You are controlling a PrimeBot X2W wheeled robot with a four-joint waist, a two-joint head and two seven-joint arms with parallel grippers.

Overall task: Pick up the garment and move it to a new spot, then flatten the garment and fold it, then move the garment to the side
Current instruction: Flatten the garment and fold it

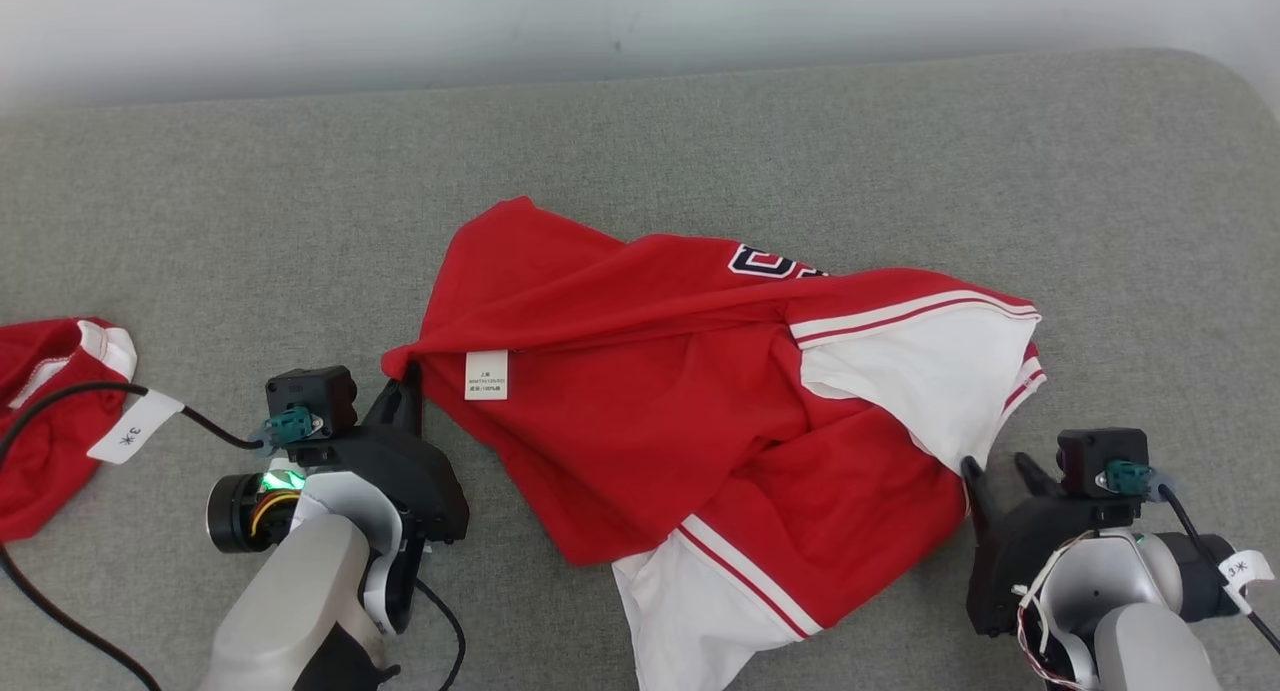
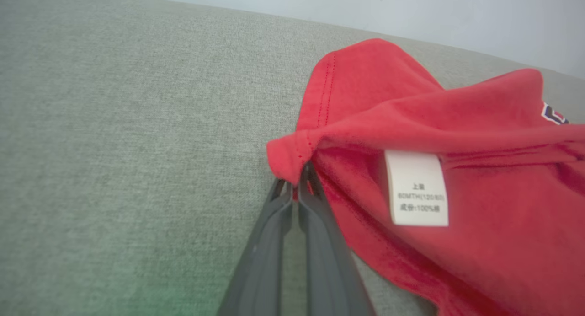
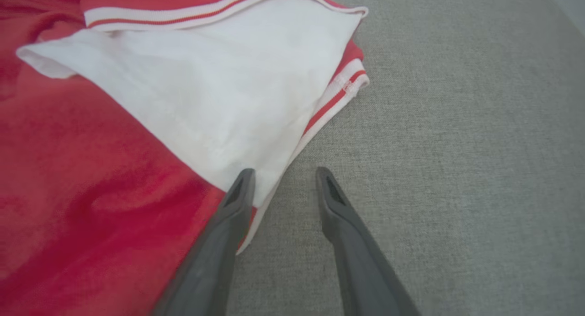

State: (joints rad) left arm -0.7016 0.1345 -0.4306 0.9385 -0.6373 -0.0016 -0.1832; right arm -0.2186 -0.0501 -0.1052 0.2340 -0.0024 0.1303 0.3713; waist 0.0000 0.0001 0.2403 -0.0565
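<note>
Crumpled mid-frame on the grey cushion, the garment may slip or lift lopsided: the left gripper, centre left, pinches only a tiny corner, while the right gripper, lower right, has its jaws apart at the sleeve edge.

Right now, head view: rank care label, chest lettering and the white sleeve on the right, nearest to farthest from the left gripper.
1. Care label: just right of the left gripper, which pinches the garment at its corner.
2. Chest lettering: farther right, toward the back.
3. White sleeve: far right, beside the right gripper.
</note>
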